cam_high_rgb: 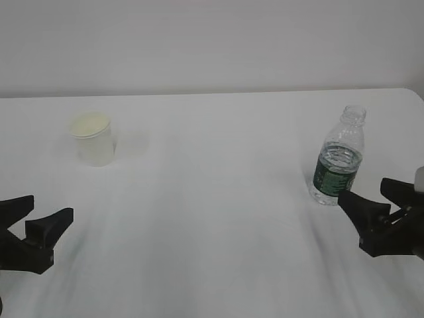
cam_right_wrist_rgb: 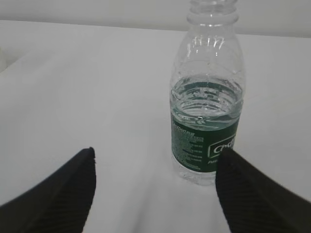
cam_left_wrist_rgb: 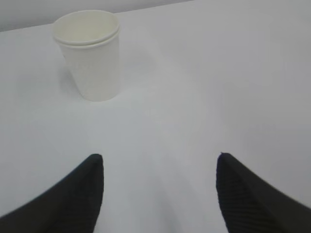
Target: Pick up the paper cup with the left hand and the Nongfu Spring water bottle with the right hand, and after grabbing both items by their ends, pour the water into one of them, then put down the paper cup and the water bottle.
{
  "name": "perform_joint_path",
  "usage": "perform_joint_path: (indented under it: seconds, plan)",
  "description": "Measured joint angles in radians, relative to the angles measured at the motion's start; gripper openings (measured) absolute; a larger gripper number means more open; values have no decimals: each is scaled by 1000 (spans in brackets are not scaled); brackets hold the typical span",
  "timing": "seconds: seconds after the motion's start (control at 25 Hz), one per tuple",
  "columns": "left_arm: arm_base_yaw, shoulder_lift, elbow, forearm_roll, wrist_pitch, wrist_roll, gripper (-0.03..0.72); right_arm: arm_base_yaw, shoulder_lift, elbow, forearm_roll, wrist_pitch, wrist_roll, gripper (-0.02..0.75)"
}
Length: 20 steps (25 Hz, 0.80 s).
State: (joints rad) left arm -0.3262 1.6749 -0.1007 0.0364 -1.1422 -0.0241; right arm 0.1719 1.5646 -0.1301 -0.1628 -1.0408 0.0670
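Not yet lined up — both grippers empty, jaws spread wide.
Upright on the white table (cam_high_rgb: 218, 199), the paper cup (cam_high_rgb: 93, 139) stands ahead of the left hand (cam_high_rgb: 41, 225), well apart; the Nongfu Spring water bottle (cam_high_rgb: 338, 159), uncapped and roughly half full, sits just beyond the right hand (cam_high_rgb: 371, 199) — its right finger (cam_right_wrist_rgb: 252, 189) already overlaps the label, so I'd expect a clumsy advance to tip it and spill.

A white worktop (cam_high_rgb: 212, 218) fills the lower and middle part of the frame. Its surface is plain and smooth, with soft grey shadows. Its far right corner is rounded. Behind it, across the top of the frame, stands a pale wall (cam_high_rgb: 212, 40).
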Motion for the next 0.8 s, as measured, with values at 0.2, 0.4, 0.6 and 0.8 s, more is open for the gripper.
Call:
perform_joint_path:
  seconds: [0.2,0.4,0.6,0.8]
  plan:
    - [0,0,0,-11,-1,0,521,0,0,0,2,-2,-35,586]
    - [0,0,0,-16,-1,0,585,0,0,0,21,5,-41,586]
    - [0,0,0,-42,-1,0,624,0,0,0,41,10,-41,587]
    - [0,0,-1,-69,-2,0,625,0,4,0,58,12,-43,587]
